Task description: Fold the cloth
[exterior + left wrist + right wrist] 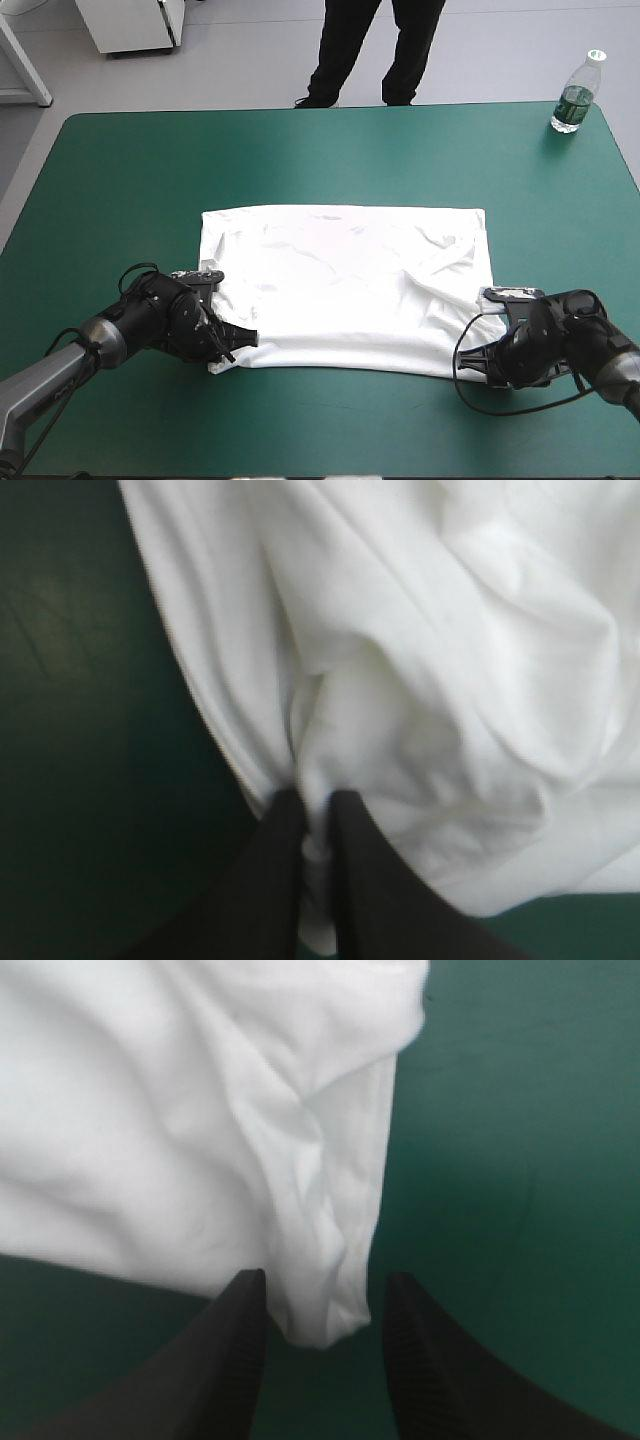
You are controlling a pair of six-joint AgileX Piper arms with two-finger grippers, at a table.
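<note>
The white T-shirt (350,285) lies spread flat at the middle of the teal-green table, with some wrinkles toward its right side. My left gripper (232,350) is at the shirt's near left corner. In the left wrist view it (316,798) is shut on the T-shirt (420,660), a pinch of fabric bunched between the black fingers. My right gripper (492,360) sits at the near right corner. In the right wrist view it (325,1280) is open, and the T-shirt (180,1110) corner lies in the gap between the fingers, which do not touch it.
A clear water bottle (575,92) with a green label stands at the far right corner of the table. Bare teal-green cover (130,180) surrounds the shirt on every side.
</note>
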